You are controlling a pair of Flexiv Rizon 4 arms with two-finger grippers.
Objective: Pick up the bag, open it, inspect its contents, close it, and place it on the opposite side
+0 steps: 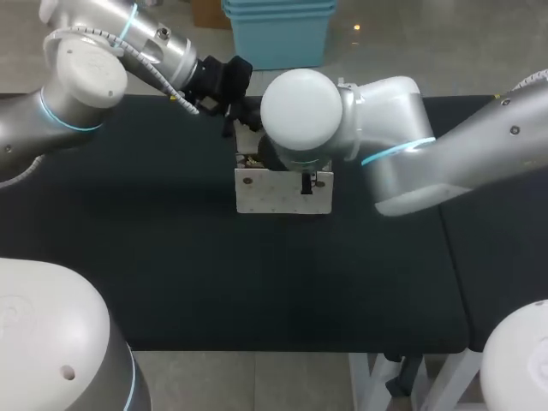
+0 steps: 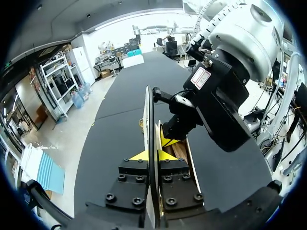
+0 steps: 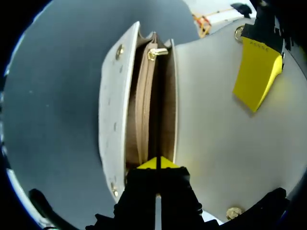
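A white bag [image 1: 282,193] stands upright in the middle of the black table. Its flap [image 2: 149,120] is raised on edge, and my left gripper [image 2: 153,156] is shut on the flap's rim. In the right wrist view the flap [image 3: 216,139] spreads beside the open mouth, with one yellow left fingertip [image 3: 256,72] against it. My right gripper [image 3: 157,163] is shut, its tips just inside the mouth over the tan lining [image 3: 144,110] and a gold zip pull [image 3: 157,52]. From the head view my right arm [image 1: 394,154] hides that gripper and the bag's top.
The black tabletop [image 1: 171,274] stretches around the bag on all sides. A seam [image 1: 447,257] divides it from a second black section at the right. Its front edge runs along the near side.
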